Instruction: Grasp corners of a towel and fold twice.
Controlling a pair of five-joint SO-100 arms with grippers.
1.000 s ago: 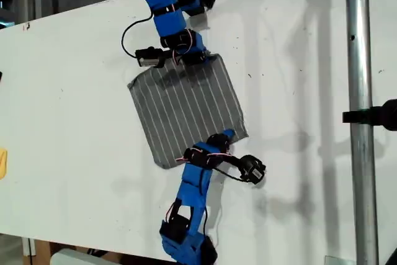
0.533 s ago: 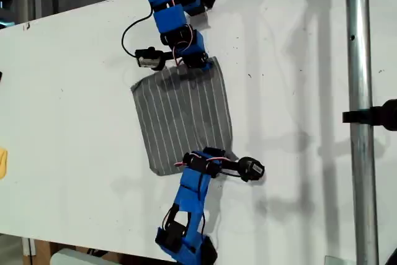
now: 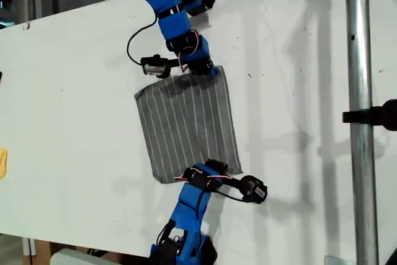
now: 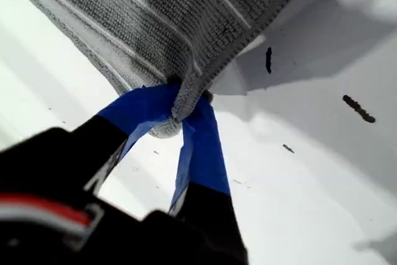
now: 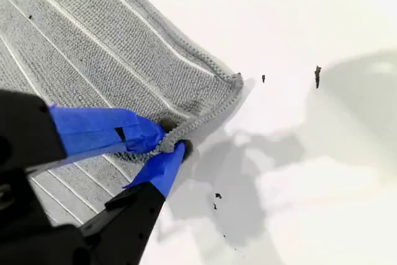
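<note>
Both tools are clamped on towel (image 3: pixel 186 122) edges near the corners, my first tool (image 4: pixel 180 111) and my second tool (image 5: pixel 164 146), cloth bunched between the jaws and spread beyond them, presumably for the fold.

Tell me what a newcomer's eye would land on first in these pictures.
First, the grey striped towel on the white table, mid-frame in the exterior view, stretched between two blue arms, one at its top edge and one at its bottom edge. Both wrist views show the grip: my first hand pinches a bunched, raised edge, and my second hand pinches an edge near a corner.
</note>
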